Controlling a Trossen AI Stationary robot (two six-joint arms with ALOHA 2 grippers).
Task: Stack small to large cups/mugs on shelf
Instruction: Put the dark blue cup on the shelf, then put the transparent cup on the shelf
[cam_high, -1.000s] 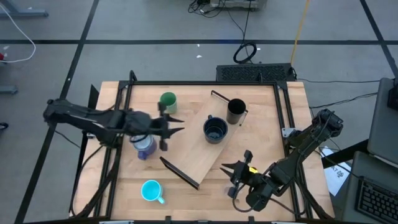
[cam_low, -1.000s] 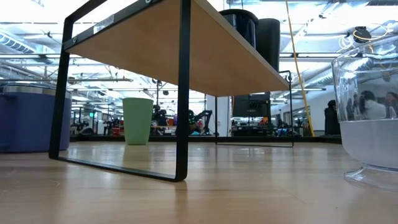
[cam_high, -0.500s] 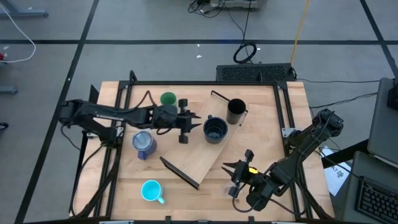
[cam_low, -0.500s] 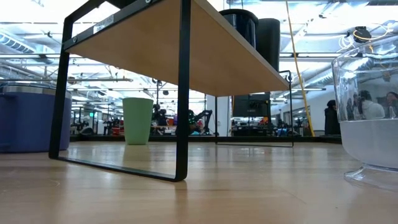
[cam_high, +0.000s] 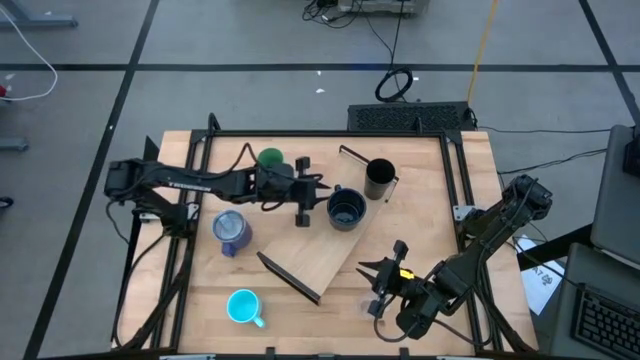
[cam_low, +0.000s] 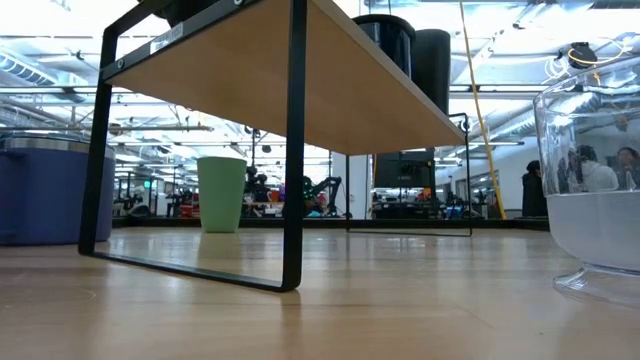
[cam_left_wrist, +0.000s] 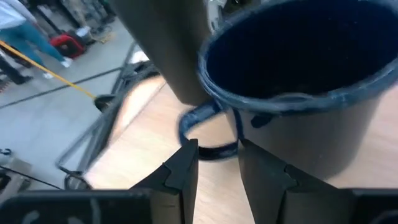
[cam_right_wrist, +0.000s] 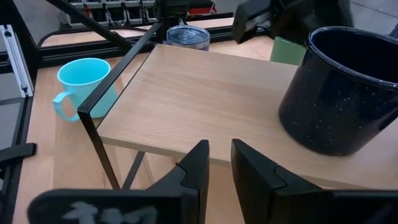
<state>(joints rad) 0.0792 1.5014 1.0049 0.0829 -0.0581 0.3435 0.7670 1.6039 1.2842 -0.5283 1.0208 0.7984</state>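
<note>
So the left gripper (cam_high: 312, 190) is reaching across the shelf (cam_high: 330, 250), jaws parted a little with nothing between them, and the wide black mug (cam_high: 346, 209) sits just ahead of the tips. Its handle (cam_left_wrist: 202, 134) is right off the fingertips, so I'd guess that's the grab point. The green tumbler (cam_high: 270, 158) is back beside the wrist, and the blue-purple mug (cam_high: 231, 232) is off to its near side, both on the table. The tall black cup (cam_high: 379, 178) stands just past the mug. The right gripper (cam_high: 380, 280) waits at the near shelf edge, jaws slightly apart, empty. No readable labels anywhere.
</note>
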